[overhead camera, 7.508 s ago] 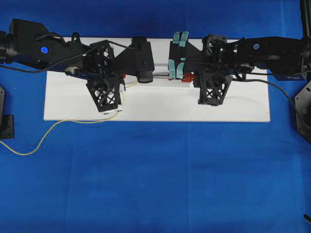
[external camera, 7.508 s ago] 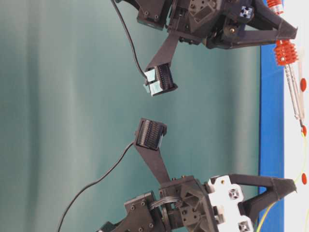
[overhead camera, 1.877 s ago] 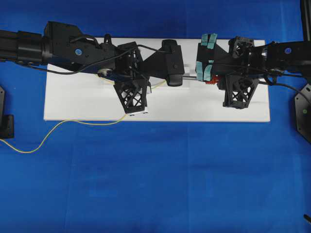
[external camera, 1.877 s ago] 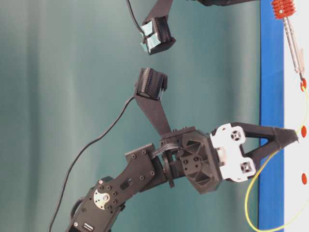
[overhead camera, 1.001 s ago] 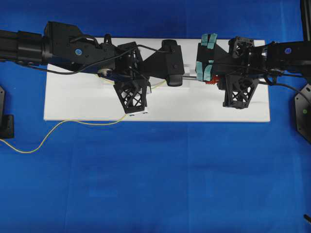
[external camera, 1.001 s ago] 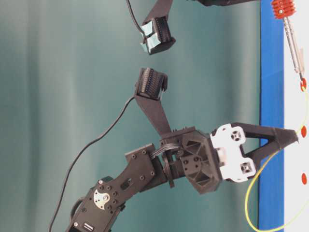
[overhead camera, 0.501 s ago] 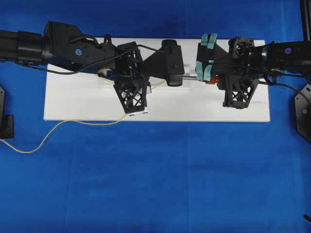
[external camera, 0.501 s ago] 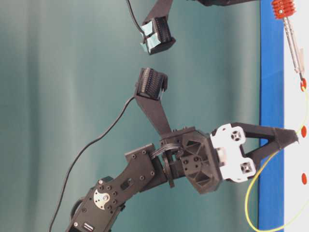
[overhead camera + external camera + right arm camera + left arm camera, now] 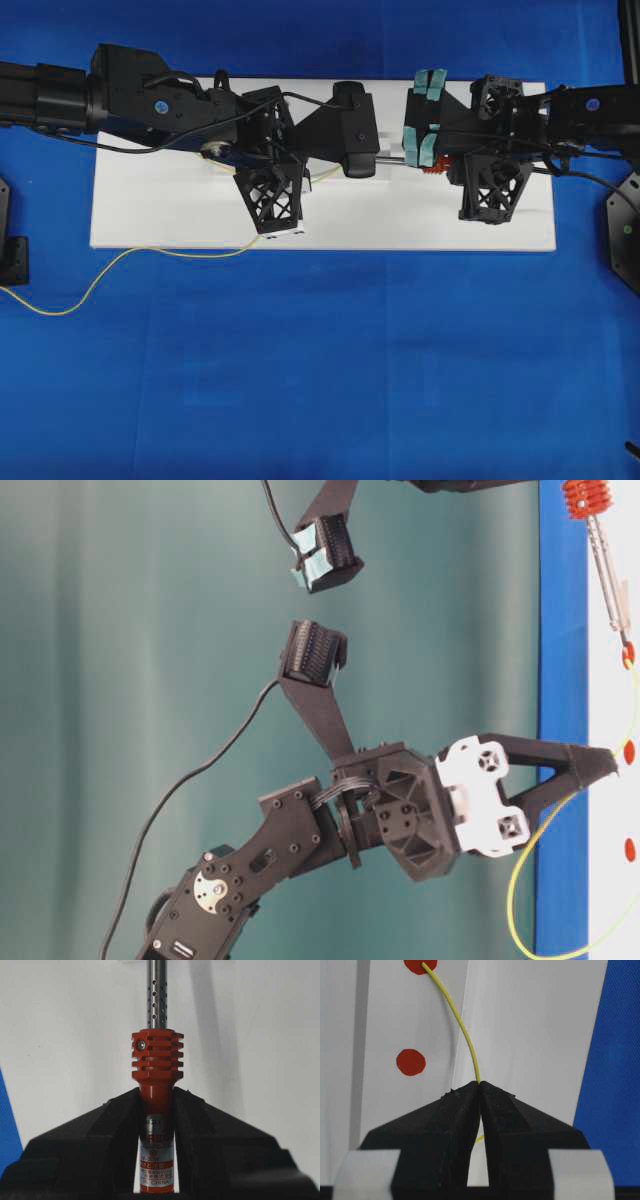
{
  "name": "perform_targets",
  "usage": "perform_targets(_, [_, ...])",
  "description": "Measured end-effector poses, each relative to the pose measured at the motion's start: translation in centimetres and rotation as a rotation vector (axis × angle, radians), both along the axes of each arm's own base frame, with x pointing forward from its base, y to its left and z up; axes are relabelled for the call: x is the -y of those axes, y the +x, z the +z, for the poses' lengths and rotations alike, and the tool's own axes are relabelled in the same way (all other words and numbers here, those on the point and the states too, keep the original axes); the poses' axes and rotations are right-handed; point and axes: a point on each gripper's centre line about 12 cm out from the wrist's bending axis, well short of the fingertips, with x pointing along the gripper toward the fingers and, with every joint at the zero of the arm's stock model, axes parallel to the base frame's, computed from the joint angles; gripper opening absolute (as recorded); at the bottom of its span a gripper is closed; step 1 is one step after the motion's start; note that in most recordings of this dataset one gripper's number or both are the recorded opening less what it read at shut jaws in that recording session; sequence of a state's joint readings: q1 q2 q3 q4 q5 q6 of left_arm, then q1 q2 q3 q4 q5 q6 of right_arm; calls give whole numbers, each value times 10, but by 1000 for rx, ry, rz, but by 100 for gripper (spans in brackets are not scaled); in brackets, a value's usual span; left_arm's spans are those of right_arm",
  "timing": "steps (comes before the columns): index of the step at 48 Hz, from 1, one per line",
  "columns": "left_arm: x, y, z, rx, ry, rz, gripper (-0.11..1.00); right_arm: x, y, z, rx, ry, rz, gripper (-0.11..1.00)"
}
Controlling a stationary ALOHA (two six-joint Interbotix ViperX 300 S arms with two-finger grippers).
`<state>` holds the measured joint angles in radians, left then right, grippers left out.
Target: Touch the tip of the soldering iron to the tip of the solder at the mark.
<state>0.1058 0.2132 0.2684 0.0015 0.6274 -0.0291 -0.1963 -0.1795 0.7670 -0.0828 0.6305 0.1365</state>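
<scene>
Table-level exterior: soldering iron tip sits on a red mark of the white board on the counter, solder end on that mark too. Iron's long axis runs straight out ahead of the right claw, clamped on its red body. Solder arcs ahead of the left claw, pinched shut on it. Tips look touching; can't confirm.

Bright, even light, soft shadows, sharp
</scene>
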Motion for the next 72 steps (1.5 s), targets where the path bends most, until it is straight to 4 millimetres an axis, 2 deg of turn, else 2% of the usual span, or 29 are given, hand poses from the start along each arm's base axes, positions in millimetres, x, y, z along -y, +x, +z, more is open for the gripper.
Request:
perform_targets(9, [0,-1,2,1,2,-1,3,0,0,0,0,1,-1,6])
perform_targets(16, [1,-10,20,29,4,-1,3,-1,0,0,3,1,1,6])
perform_targets(25, [3,-36,49,82,2,16,3,0,1,0,8,0,0,6])
perform_targets(34, [7,-68,68,128,-1,27,3,0,1,1,9,0,0,6])
perform_targets(41, [8,-79,70,146,-7,38,3,0,1,1,14,-1,0,6])
perform_targets(49, [9,-82,69,151,-9,43,3,0,2,2,20,-2,0,6])
perform_targets(59, [9,-85,71,158,-9,44,3,-2,-7,27,106,-19,0,6])
perform_targets(72, [9,-93,75,197,-9,50,3,-10,-45,56,294,-50,-1,6])
